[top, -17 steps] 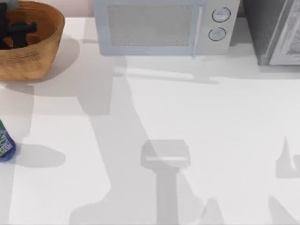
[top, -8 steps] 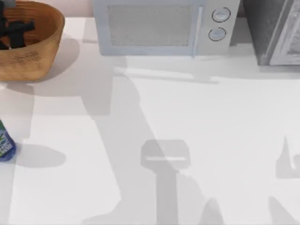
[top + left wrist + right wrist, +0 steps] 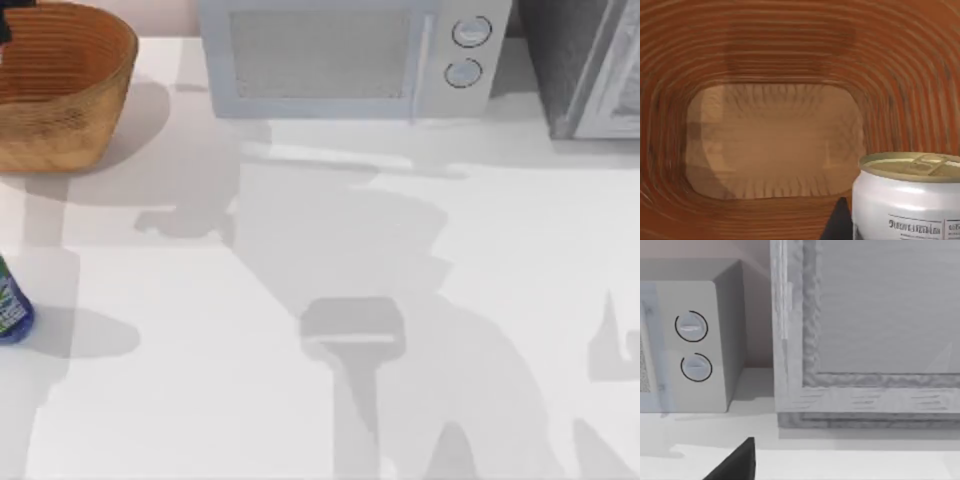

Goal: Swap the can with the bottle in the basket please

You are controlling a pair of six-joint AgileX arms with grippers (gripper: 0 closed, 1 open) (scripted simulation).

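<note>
Where the left wrist camera looks down into the basket (image 3: 790, 45), the left end effector (image 3: 838, 225) sits over the bowl. The ribbed orange-brown walls ring it on every side and the paler floor lies beyond it. The can (image 3: 910, 200) is just beside this end effector, touching a dark part of it. Its dull gold top faces up and its white side is close to the camera, in front of the basket's lower wall. Whether the left end effector is clenched on the can or released cannot be told.

In the top view the basket (image 3: 60, 90) stands at the far left corner of the tabletop (image 3: 330, 260), with its rim cut by the picture's left and top edges. The bottle (image 3: 10, 305) stands outside the basket, well apart from the left end effector. It is upright on the tabletop's left edge and half cut off by the picture's border. From the bottle, bare white tabletop crossed by shadows spreads toward the right side.

A microwave (image 3: 350, 60) and a grey appliance (image 3: 590, 70) line the far edge, with a narrow gap between them. The right end effector (image 3: 735, 462) hangs over the tabletop facing that gap. The microwave's two dials (image 3: 692, 345) are ahead of it to one side, and the appliance's framed front (image 3: 875, 315) is ahead to the other. A strip of open tabletop lies between the right end effector and both of their bases. Whether it is released or clenched cannot be told.
</note>
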